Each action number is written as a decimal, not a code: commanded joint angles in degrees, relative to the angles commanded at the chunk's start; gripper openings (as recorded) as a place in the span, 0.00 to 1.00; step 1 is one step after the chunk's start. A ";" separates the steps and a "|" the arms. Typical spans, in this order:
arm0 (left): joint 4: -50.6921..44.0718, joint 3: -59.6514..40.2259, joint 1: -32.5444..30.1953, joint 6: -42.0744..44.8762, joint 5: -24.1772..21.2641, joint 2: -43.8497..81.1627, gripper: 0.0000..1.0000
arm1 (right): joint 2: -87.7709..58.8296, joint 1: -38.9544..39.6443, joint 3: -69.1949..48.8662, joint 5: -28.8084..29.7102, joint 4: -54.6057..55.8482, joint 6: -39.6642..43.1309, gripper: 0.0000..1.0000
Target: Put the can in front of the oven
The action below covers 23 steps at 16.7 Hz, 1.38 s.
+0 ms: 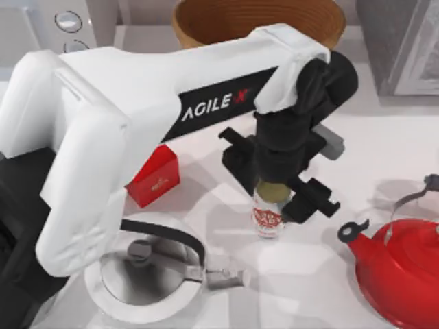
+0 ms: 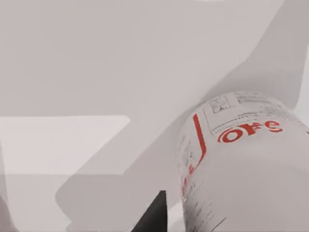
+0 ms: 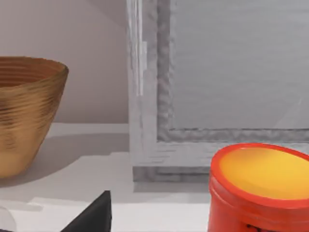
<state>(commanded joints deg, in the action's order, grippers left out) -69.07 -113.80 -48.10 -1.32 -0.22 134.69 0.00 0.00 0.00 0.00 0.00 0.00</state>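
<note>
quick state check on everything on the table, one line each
can: upright, under the left claw, far from the oven
left claw: over the can's top, grip hidden
red kettle: upright, lid on
silver kettle: upright, lid on
wooden bowl: upright

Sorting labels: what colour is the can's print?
Red print on the can, white body; the left wrist view shows it best.

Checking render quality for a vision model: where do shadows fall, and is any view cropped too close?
Top view: the left arm's shadow darkens the table around the can. Left wrist view: a broad grey shadow crosses the table; the can is cropped close. Right wrist view: the bowl casts a soft shadow.
</note>
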 joint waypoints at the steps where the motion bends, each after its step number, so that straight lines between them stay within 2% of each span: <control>1: 0.00 0.00 0.00 0.00 0.00 0.00 0.40 | 0.00 0.00 0.00 0.00 0.00 0.00 1.00; 6: 0.00 0.00 0.00 0.00 0.00 0.00 0.02 | 0.00 0.00 0.00 0.00 0.00 0.00 1.00; 7: 0.00 0.00 0.00 0.00 0.00 0.00 0.00 | 0.00 0.00 0.00 0.00 0.00 0.00 1.00; 16: -0.22 -0.22 0.09 0.05 -0.02 -0.05 0.00 | 0.00 0.00 0.00 0.00 0.00 0.00 1.00; 23: -8.15 -7.59 -0.01 0.01 -0.02 -0.54 0.00 | 0.00 0.00 0.00 0.00 0.00 0.00 1.00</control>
<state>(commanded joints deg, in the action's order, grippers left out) -77.22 -121.39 -48.11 -1.31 -0.25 134.14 0.00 0.00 0.00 0.00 0.00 0.00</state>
